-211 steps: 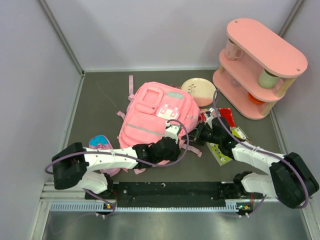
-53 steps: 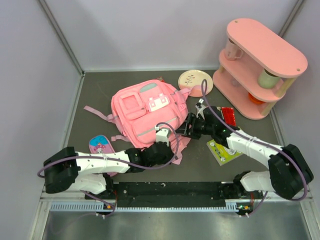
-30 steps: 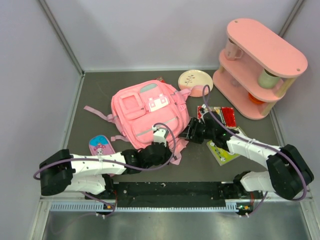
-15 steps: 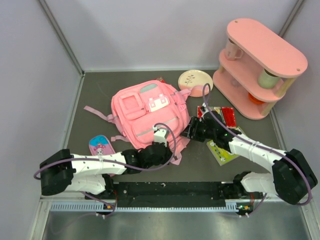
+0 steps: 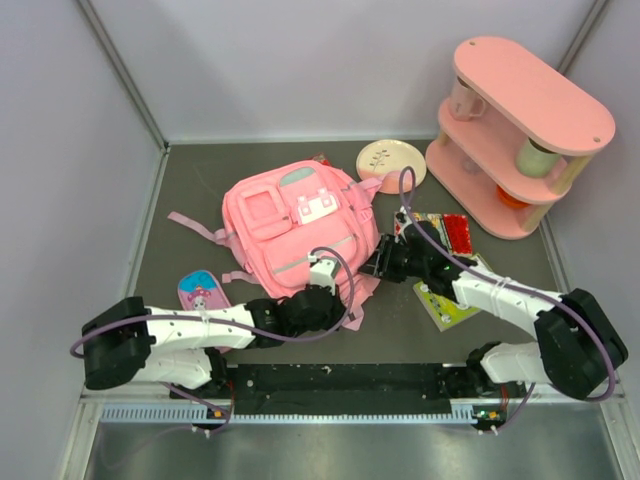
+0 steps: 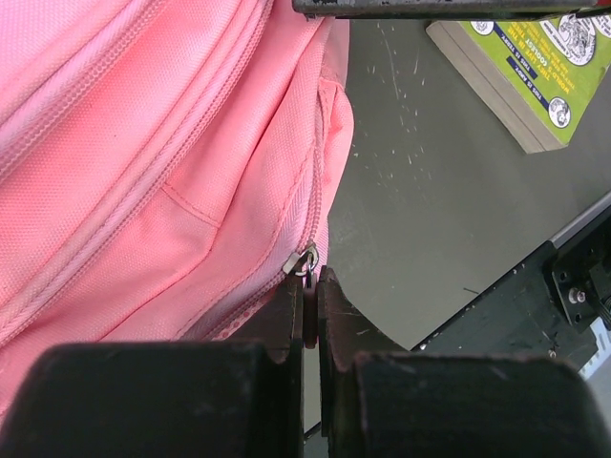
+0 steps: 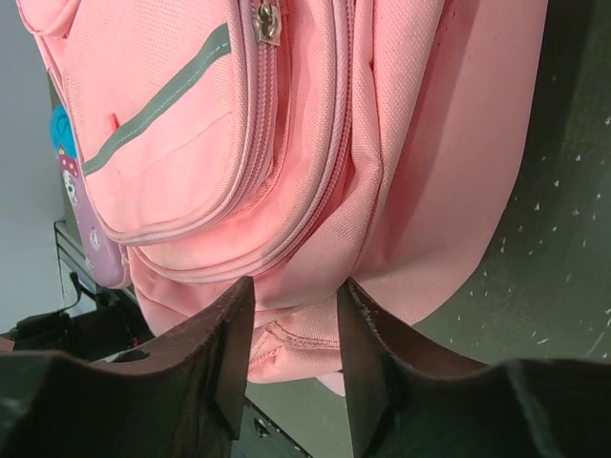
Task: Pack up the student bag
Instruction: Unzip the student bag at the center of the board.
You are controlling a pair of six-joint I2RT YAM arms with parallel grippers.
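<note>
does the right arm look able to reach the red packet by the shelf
Probably yes: the red packet lies in the open right beside its wrist, though the right gripper is at the student bag.

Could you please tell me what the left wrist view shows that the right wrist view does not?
Only the left wrist view shows the left gripper, its jaws shut on a zipper pull of the student bag, and a green book. Only the right wrist view shows the bag fabric between the right gripper's parted jaws, the grey stripe on a front pocket, and a small pouch at the left edge. Both show the pink student bag lying on the dark table.
</note>
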